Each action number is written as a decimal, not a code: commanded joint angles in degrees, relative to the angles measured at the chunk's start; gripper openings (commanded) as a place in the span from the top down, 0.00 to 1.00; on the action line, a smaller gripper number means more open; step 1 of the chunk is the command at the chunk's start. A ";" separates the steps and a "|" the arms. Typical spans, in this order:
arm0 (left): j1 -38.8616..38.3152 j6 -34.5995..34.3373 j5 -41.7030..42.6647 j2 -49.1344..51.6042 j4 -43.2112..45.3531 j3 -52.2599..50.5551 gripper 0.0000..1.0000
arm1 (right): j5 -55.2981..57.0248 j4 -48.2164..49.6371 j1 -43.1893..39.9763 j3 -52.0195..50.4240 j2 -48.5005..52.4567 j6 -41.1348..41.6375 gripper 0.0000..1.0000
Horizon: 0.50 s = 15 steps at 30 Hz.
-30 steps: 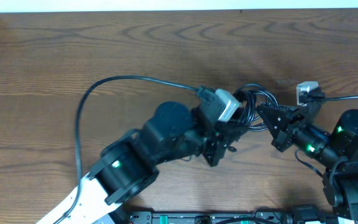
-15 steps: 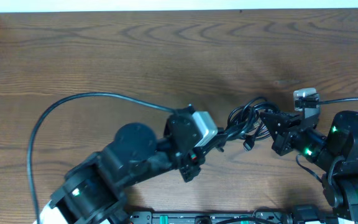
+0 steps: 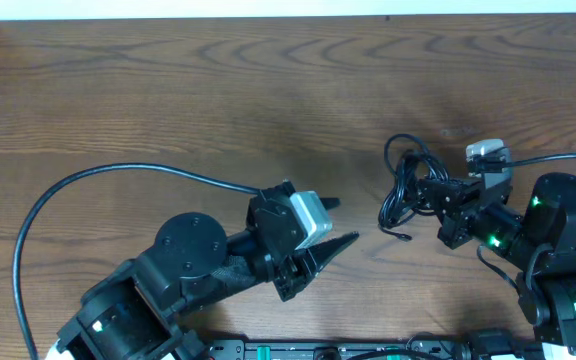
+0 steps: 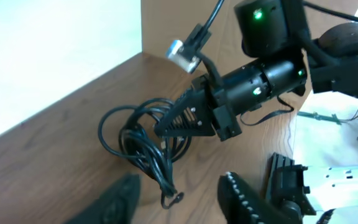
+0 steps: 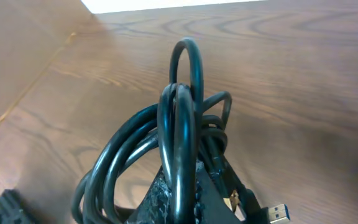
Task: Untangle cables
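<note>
The cables (image 3: pixel 405 183) are a knotted bundle of glossy black loops held above the wooden table, right of centre. My right gripper (image 3: pixel 430 190) is shut on the bundle's right side. In the right wrist view the cables (image 5: pixel 179 118) loop up over the closed jaws of the right gripper (image 5: pixel 182 190), and a blue-tipped plug (image 5: pixel 279 213) sticks out at lower right. My left gripper (image 3: pixel 340 222) is open and empty, apart from the bundle to its right. In the left wrist view the cables (image 4: pixel 143 146) lie ahead of the left gripper (image 4: pixel 182 205), a loose hooked end (image 4: pixel 173 199) nearest its fingertips.
The left arm's thick black cable (image 3: pixel 68 190) arcs across the left half of the table. The right arm's cable (image 3: pixel 568 157) runs off to the right edge. A pale wall (image 3: pixel 268 8) borders the table's far side.
My left gripper has let go of the cables, opened and drawn back to the left. The bundle has settled back beside the right gripper, which stays shut on it.
</note>
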 commanded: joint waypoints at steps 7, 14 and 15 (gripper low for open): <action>0.02 -7.02 -3.69 2.91 -2.45 1.16 0.51 | -10.23 7.21 -0.15 0.11 -0.59 2.75 0.99; 0.00 -14.97 -5.64 7.80 -2.64 1.16 0.51 | -16.13 11.85 -0.15 0.11 -0.59 5.29 0.99; 0.00 -15.87 -5.20 8.55 -2.29 1.16 0.52 | -16.13 12.24 -0.15 0.11 -0.59 5.92 0.99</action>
